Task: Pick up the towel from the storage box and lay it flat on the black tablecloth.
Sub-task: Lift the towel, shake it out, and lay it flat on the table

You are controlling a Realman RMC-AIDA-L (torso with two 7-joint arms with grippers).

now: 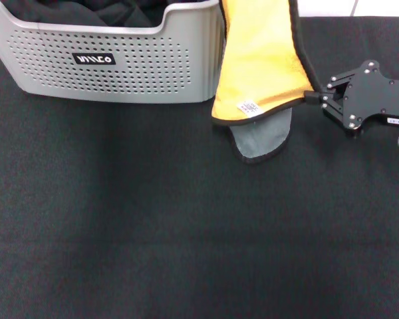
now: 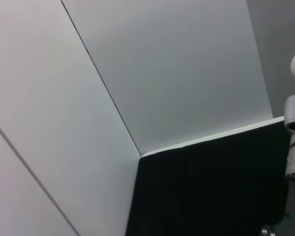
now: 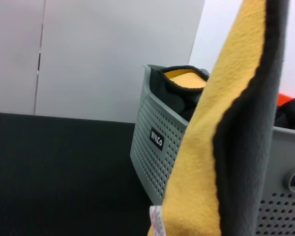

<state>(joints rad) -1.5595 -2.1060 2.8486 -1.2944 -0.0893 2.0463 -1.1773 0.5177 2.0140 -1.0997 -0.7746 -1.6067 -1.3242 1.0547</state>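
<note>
Both arms at work: right gripper (image 1: pixel 317 97), black, comes in from the right edge of the head view, upper right of frame, w/ fingertips pinched onto the black-trimmed right edge of the towel (image 1: pixel 263 56). Towel hangs from top of frame just beside the storage box (image 1: pixel 110 63), right at the box's right corner. Its yellow-orange face is toward the camera, small white label (image 1: pixel 249 106) near the lower hem. Lower end is folded so a greyish reverse flap (image 1: pixel 263 136) w/ black edging pokes out below, hanging above the black tablecloth (image 1: pixel 186 232).

Storage box sits upper left of frame, light grey, perforated front wall, black logo label (image 1: pixel 94 59) w/ white lettering; dark garments (image 1: pixel 80 12) heaped inside.

Right wrist view: towel (image 3: pixel 211 147) fills the right side of frame, close up, yellow face and grey reverse side by side w/ black trim between. Box (image 3: pixel 160 142) behind it at centre, logo visible, dark cloth over its rim plus a bit of yellow-orange fabric (image 3: pixel 184 76) at the top.

Left gripper not seen in any view; left wrist view shows only pale wall panels (image 2: pixel 137 73) and the tablecloth's edge (image 2: pixel 211 191), lower right of frame, plus a white robot arm part at the right edge.
</note>
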